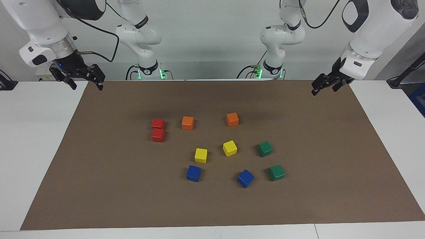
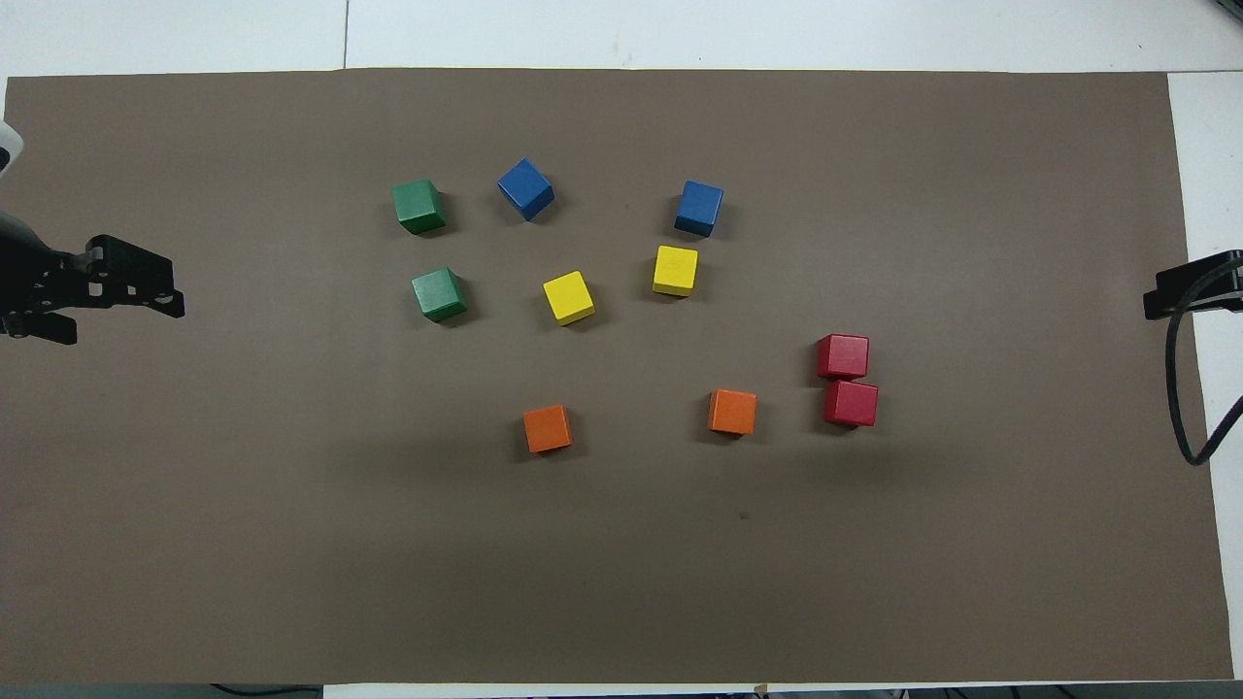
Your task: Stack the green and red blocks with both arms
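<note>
Four glossy cubes, likely light, rigid, slick: red pair (image 1: 158, 129) touching toward right arm's end, green pair (image 1: 270, 160) apart toward left's; pinch flat sides; left gripper (image 1: 327, 85), right gripper (image 1: 84, 80) agape, empty.

This is a robotics lab, set up for manipulation trials. Two white jointed arms (image 1: 142, 36) are bolted side by side at the edge of a white table (image 1: 36, 139), green status lights glowing at their bases and black cables trailing along them. Under and between the two claws, a plain brown mat (image 1: 212, 205) covers the tabletop. On it lie small coloured cubes (image 1: 232, 119) scattered as test pieces. A bare pale wall (image 1: 212, 26) closes the scene.
</note>
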You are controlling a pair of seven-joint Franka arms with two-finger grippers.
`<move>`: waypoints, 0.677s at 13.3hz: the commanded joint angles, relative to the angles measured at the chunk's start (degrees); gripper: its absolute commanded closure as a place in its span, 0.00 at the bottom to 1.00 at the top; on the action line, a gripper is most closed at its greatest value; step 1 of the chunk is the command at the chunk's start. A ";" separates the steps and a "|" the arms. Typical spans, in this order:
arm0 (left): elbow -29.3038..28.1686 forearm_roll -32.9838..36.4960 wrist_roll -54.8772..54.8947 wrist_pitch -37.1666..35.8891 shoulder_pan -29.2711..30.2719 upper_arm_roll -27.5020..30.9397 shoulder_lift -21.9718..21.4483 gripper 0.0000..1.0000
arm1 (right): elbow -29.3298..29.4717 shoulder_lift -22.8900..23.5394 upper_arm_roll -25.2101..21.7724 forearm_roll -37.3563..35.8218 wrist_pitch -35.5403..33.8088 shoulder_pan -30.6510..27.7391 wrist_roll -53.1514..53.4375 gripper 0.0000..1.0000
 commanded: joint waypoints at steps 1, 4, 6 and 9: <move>-2.17 -0.92 1.05 1.29 0.28 -0.03 -1.81 0.00 | 0.15 0.01 0.63 -0.40 -0.75 -0.95 -0.30 0.00; -2.08 -0.83 1.14 1.38 0.28 -0.12 -1.81 0.00 | 0.07 0.01 0.63 -0.40 -0.75 -1.21 -0.30 0.00; -2.34 -0.92 0.88 1.90 0.28 -0.12 -1.90 0.00 | -0.02 0.01 0.63 -0.40 -0.75 -1.21 -0.22 0.00; -5.92 -0.92 0.79 7.49 -0.07 -0.47 -3.12 0.00 | -1.59 -0.78 0.72 -0.06 0.03 -0.78 1.09 0.00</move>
